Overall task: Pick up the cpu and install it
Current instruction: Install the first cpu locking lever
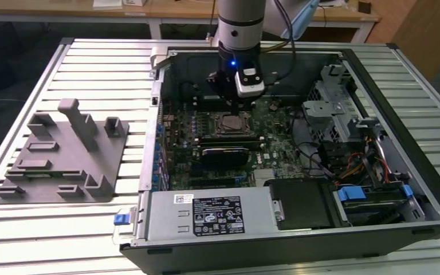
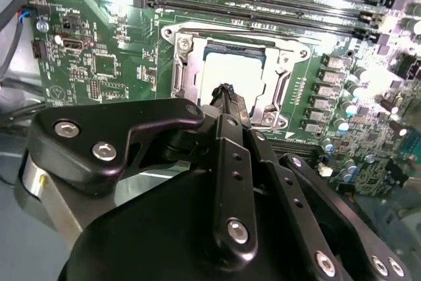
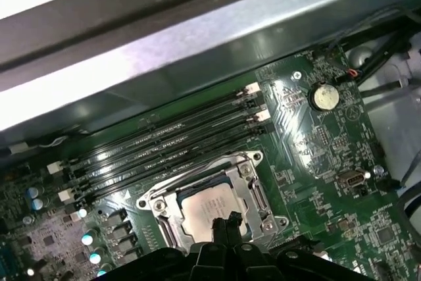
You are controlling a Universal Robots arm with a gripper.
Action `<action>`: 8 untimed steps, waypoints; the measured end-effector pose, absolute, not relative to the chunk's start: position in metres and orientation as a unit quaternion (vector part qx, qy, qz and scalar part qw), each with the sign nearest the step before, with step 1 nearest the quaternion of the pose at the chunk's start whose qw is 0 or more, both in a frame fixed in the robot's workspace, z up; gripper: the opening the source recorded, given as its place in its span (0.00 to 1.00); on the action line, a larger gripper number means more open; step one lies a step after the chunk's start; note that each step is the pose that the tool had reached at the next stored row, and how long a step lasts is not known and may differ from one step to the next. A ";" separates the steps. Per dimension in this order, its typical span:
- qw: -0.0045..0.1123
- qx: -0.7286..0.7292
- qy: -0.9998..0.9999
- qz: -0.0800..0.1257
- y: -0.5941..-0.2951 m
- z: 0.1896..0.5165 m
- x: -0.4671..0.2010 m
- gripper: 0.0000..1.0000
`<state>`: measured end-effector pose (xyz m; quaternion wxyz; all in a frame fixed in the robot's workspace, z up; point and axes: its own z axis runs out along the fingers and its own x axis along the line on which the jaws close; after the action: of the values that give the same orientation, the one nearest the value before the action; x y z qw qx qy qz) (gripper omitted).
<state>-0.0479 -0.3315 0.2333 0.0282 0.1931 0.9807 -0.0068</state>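
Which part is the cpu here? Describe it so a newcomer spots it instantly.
Start at the open computer case and its green motherboard. Below the long memory slots sits a square metal socket frame; the cpu is the flat silvery square lying inside it, right under the claw, the one plain, unpatterned surface there.

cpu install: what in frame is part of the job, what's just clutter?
Job:
- cpu, sitting in the socket frame
- end effector, directly above the cpu
- motherboard

Clutter:
- grey fixture on the table
- power supply
- drive cage
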 end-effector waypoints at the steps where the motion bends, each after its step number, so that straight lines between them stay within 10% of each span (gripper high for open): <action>1: 0.028 0.189 0.982 -0.007 -0.332 0.233 -0.048 0.11; 8: 0.028 0.171 0.985 -0.006 -0.334 0.232 -0.048 0.11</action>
<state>-0.0478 -0.3340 0.2321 0.0283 0.1706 0.9849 -0.0062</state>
